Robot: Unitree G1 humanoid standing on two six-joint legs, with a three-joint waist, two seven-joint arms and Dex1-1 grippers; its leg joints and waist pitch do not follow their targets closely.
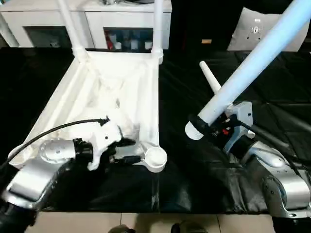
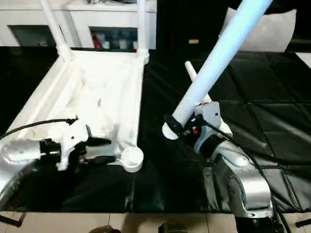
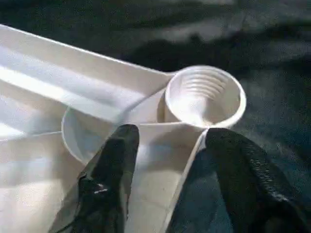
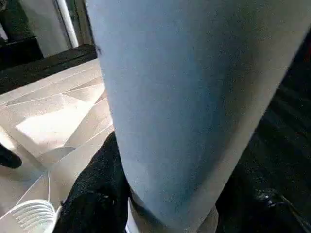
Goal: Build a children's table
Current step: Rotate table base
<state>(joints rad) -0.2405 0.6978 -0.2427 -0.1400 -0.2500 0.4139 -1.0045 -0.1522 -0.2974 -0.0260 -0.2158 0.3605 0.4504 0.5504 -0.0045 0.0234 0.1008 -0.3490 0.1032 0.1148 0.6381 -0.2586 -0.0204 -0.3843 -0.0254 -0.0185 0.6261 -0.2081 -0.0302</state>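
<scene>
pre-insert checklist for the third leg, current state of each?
1. Leg held: ok. The right gripper clamps it near its thick end.
2. Near corner socket empty: ok, its threads are bare.
3. Tabletop steadied: cannot tell. The left gripper straddles the rim by that socket with a finger on each side, but contact is unclear.
4. Leg lined up with the socket: not ok. It is tilted, and its end sits off to the right of the socket, over the black cloth.
5. Far sockets: ok, two upright legs already stand there.
6. Spare leg: ok, lying on the cloth beyond the gripper.
</scene>
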